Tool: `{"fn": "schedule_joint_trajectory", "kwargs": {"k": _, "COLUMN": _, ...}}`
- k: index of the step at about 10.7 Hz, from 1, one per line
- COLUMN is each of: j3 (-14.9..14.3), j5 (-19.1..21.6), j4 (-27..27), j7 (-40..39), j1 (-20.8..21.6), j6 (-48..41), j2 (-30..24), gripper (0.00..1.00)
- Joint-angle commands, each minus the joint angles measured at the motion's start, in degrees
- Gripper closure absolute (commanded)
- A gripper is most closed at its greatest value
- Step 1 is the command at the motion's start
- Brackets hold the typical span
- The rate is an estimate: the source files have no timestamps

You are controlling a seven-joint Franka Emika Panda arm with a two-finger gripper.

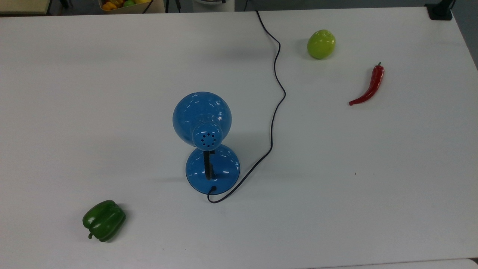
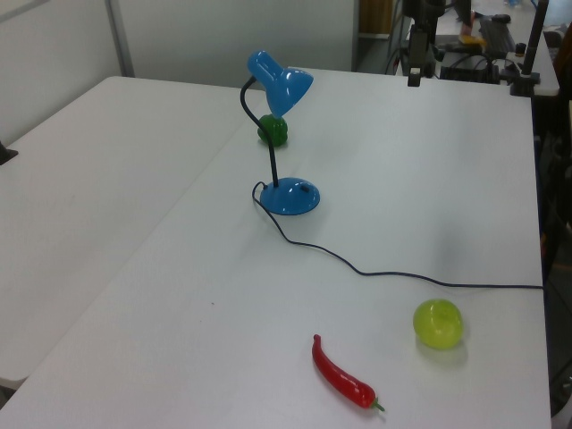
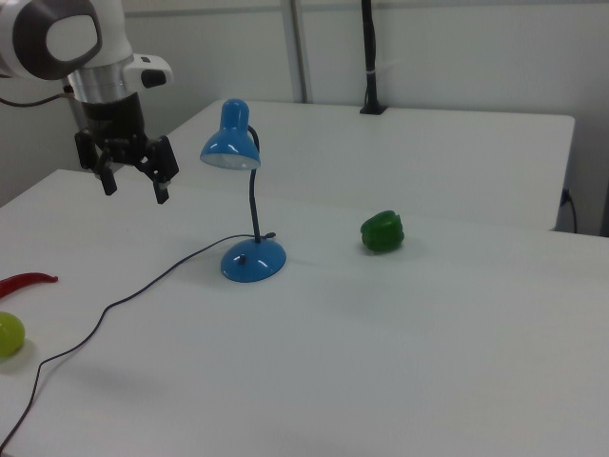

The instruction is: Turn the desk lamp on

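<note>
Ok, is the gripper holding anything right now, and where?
Nothing. The gripper hangs open above the table, apart from the desk lamp, with nothing between its fingers.

We see a glossy blue lamp [image 1: 203, 123] with a black neck [image 1: 206, 164], dark vent holes in its shade and a thin black cord [image 1: 274, 112]. The table [image 1: 373, 186] is plain white. On it lie a dark green pepper [image 1: 104, 220], a yellow-green apple [image 1: 321, 44] and a red chilli [image 1: 371, 86] with a green stem. The gripper [image 3: 133, 186] is black beneath a white and grey arm [image 3: 67, 38].
</note>
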Motion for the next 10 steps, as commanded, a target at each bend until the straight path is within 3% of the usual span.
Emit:
{"fn": "schedule_joint_trajectory", "kwargs": {"k": 1, "j3": 0.1, "j5": -1.0, "j4": -0.6, "j7": -1.7, "j1": 0.7, "j6": 1.0, "j2": -0.4, "gripper": 0.0}}
{"fn": "schedule_joint_trajectory", "kwargs": {"k": 4, "j3": 0.1, "j5": -0.6, "j4": -0.5, "j7": -1.7, "j1": 0.6, "j6": 1.2, "j2": -0.3, "gripper": 0.0}}
{"fn": "schedule_joint_trajectory", "kwargs": {"k": 6, "j3": 0.1, "j5": -0.5, "j4": -0.6, "j7": -1.8, "j1": 0.6, "j6": 1.2, "j2": -0.2, "gripper": 0.06}}
{"fn": "schedule_joint_trajectory", "kwargs": {"k": 8, "j3": 0.1, "j5": 0.0, "j4": -0.6, "j7": -1.8, "j1": 0.6, "j6": 1.2, "j2": -0.2, "gripper": 0.28}}
{"fn": "schedule_joint_trajectory", "kwargs": {"k": 10, "j3": 0.1, "j5": 0.1, "j4": -0.6, "j7": -2.4, "j1": 0.5, "j6": 1.2, "j2": -0.1, "gripper": 0.56}}
